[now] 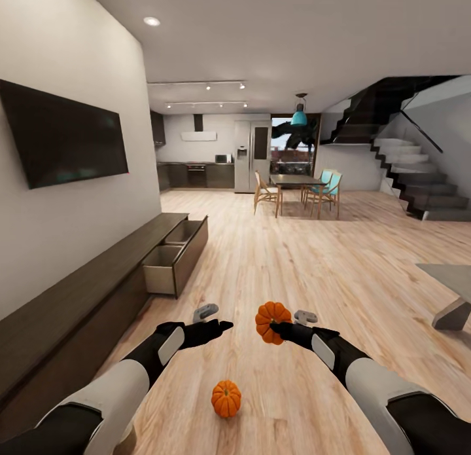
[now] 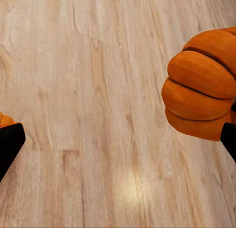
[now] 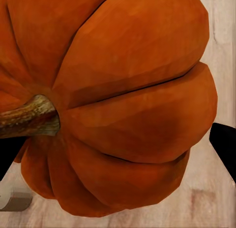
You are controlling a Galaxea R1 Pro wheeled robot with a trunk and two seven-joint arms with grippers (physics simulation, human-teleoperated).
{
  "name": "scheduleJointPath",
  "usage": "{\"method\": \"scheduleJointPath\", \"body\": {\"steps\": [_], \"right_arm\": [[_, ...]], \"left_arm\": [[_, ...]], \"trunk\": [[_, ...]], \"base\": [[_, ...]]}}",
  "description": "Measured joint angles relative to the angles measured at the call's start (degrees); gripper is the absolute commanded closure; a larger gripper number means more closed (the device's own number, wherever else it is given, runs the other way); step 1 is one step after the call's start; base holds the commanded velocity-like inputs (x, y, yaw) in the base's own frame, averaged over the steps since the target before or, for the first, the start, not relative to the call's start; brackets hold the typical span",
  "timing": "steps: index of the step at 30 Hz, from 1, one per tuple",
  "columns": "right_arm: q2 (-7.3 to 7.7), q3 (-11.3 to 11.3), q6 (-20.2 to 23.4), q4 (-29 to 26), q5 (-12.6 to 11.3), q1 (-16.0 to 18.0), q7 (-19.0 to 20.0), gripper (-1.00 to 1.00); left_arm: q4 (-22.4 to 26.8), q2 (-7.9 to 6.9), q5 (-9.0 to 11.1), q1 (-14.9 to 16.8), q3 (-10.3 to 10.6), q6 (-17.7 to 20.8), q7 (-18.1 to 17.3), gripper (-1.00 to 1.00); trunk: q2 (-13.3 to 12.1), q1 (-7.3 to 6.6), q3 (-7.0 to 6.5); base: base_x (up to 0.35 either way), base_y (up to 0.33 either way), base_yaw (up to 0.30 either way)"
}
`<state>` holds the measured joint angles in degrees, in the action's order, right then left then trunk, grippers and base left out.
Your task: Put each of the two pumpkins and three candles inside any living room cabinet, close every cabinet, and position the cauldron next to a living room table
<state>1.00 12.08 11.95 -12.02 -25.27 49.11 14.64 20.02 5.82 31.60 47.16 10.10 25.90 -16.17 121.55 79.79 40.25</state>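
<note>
Nearest, a squat, ribbed, bright orange pumpkin [image 1: 226, 398] sits on the wooden floor [image 1: 314, 258] between the arms. Above it, the right pincer [image 1: 273, 328] is clenched on a second pumpkin [image 1: 271, 320], held off the floor, its brown stem [image 3: 27, 117] woody. The left pincer [image 1: 222, 325] hangs released. Farther left, the long dark cabinet [image 1: 78, 298] has two drawers [image 1: 171, 255] open. No writing is legible.

An open-plan home — a living room with a wall-mounted television [image 1: 69, 135] and a long, low cabinet [image 1: 98, 291] left of the grippers, pale wood floor [image 1: 314, 258] beneath them. Far ahead stand a kitchen [image 1: 196, 170], a dining table [image 1: 297, 180] with chairs, and a staircase [image 1: 418, 180] rising right.
</note>
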Motion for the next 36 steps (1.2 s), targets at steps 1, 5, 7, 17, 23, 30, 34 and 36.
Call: {"method": "scheduleJointPath", "body": {"steps": [1, 5, 7, 17, 23, 30, 34, 36], "right_arm": [[0.00, 0.01, 0.00, 0.00, 0.00, 0.00, 0.00, 1.00], [0.00, 0.08, 0.00, 0.01, 0.09, 0.00, -0.01, 1.00], [0.00, 0.12, 0.00, 0.01, 0.11, 0.00, -0.02, 1.00], [0.00, 0.20, -0.01, 0.03, 0.17, -0.01, -0.01, 1.00], [0.00, 0.21, -0.01, 0.04, 0.18, -0.01, -0.02, 1.00], [0.00, 0.20, -0.01, 0.03, 0.16, 0.00, -0.01, 1.00], [0.00, 0.21, -0.01, 0.04, 0.18, 0.00, -0.01, 1.00], [0.00, 0.20, -0.01, 0.04, 0.17, 0.00, -0.01, 1.00]], "left_arm": [[0.00, 0.00, 0.00, 0.00, 0.00, 0.00, 0.00, -1.00], [-0.01, 0.00, 0.00, 0.00, 0.00, 0.01, 0.00, -1.00], [-0.01, 0.00, 0.00, 0.00, 0.00, 0.00, 0.00, -1.00], [-0.01, 0.00, 0.00, 0.00, 0.00, -0.01, 0.00, -1.00], [-0.01, 0.00, 0.00, 0.00, 0.00, -0.01, 0.00, -1.00], [-0.01, 0.06, 0.01, 0.00, 0.00, -0.02, 0.00, -1.00], [0.00, 0.08, 0.00, 0.00, 0.00, -0.01, 0.00, -1.00], [0.00, 0.08, 0.00, 0.00, 0.00, 0.00, 0.00, -1.00]], "trunk": [[0.00, 0.00, 0.00], [0.00, 0.00, 0.00], [0.00, 0.00, 0.00], [0.00, 0.00, 0.00], [0.00, 0.00, -0.01], [0.00, 0.00, -0.38], [0.00, 0.00, -0.50], [0.00, 0.01, -0.51]], "base": [[0.309, -0.172, 0.000], [0.310, -0.174, 0.000], [0.311, -0.178, 0.000], [0.301, -0.201, 0.000], [0.291, -0.220, 0.000], [0.288, -0.225, 0.023], [0.271, -0.241, 0.019], [0.216, -0.272, 0.004]]}}
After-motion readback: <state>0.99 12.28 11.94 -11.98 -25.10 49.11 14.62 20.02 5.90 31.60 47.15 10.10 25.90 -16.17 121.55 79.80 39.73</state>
